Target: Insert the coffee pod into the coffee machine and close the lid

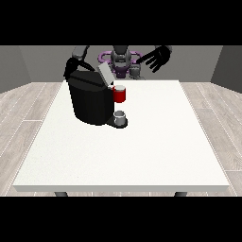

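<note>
A black coffee machine [89, 100] stands on the left half of the white table [142, 151]. Its grey lid [104, 73] is tilted up and open. At the machine's front a red part [120, 95] shows, with a small grey cup [120, 116] on the base below it. I cannot tell where the coffee pod is. The hand at the view's right [158, 57] is raised above the table's far edge with its fingers spread. The arm at the view's left [75, 64] reaches down behind the machine, and its hand shows at the back of the machine's top.
The robot's torso [121, 61] stands behind the table's far edge. A wooden floor surrounds the table, and grey walls rise behind it.
</note>
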`<state>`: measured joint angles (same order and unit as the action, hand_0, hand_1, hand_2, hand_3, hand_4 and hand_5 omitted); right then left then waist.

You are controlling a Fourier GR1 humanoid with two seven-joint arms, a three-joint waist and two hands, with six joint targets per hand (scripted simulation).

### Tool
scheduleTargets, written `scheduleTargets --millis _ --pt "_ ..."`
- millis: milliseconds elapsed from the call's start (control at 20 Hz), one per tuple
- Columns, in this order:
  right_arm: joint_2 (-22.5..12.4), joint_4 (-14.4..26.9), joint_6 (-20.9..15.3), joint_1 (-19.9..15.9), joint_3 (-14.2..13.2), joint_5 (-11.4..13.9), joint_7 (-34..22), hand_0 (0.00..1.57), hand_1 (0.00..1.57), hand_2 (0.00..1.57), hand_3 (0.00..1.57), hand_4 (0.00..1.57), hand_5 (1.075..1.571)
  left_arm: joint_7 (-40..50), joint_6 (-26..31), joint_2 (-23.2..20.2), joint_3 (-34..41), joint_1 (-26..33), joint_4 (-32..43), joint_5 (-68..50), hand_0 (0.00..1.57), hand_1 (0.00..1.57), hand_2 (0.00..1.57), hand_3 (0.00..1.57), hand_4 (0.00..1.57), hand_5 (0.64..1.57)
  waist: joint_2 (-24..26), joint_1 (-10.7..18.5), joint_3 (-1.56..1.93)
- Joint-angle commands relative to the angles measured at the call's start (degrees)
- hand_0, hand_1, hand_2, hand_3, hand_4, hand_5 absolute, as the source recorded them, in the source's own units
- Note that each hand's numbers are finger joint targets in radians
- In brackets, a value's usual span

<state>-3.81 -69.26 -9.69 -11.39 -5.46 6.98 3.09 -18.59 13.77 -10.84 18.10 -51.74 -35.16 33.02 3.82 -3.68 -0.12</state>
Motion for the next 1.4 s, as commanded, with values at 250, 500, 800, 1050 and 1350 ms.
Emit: scheduleTargets --millis 250,500,800,1050,1350 --pt "-1.17 -3.55 5.82 -0.36 2.06 -1.93 -0.11 0.0 0.0 0.0 0.0 0.0 1.571 -3.09 1.5 10.34 3.96 15.29 1.04 -8.07 0.0 0.0 0.0 0.0 0.39 1.571 11.23 9.44 0.11" --pt "-5.57 -5.31 8.63 -2.05 0.46 -2.62 -2.01 0.0 0.0 0.0 0.0 0.11 1.571 -0.73 5.46 8.97 3.26 20.13 -1.7 -9.69 0.0 0.0 0.0 0.0 0.39 1.571 13.46 12.52 0.13" --pt "-8.59 -0.66 8.73 -10.61 -4.47 -4.72 -6.26 0.0 0.0 0.0 0.0 0.0 1.571 3.78 4.43 10.8 -0.97 20.03 -7.86 -16.52 0.0 0.0 0.0 0.0 0.37 1.571 10.28 15.58 0.15" --pt "-6.26 1.48 9.16 -12.89 -3.28 -5.95 -8.64 0.0 0.0 0.0 0.0 0.0 1.571 4.33 5.7 10.83 -3.82 22.84 -13.99 -19.63 0.0 0.0 0.0 0.0 0.36 1.571 7.45 15.32 0.13" --pt "-8.59 5.18 11.89 -16.49 -8.02 -12.05 -12.46 0.0 0.0 0.0 0.0 0.1 1.571 7.68 2.91 10.83 -6.49 27.46 -22.04 -20.07 0.0 0.0 0.0 0.0 0.38 1.571 6.51 16.32 0.14"
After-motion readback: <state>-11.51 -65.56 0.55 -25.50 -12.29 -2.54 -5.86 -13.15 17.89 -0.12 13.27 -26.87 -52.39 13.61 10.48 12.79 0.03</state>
